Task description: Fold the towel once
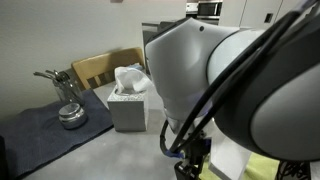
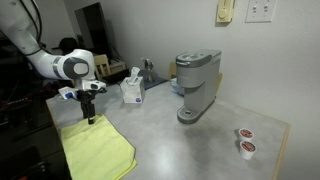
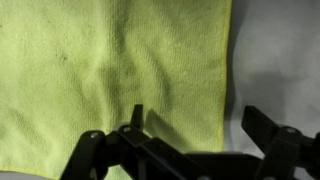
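Tool (image 3: 192, 112) spread wide, gripping nothing, above yellow towel (image 3: 110, 70) at its edge; apparently just clear of it.

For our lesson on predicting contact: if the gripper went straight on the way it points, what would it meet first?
Most likely the flat yellow cloth towel, near its edge: the gripper points down at it, open. How far above it hangs is unclear.
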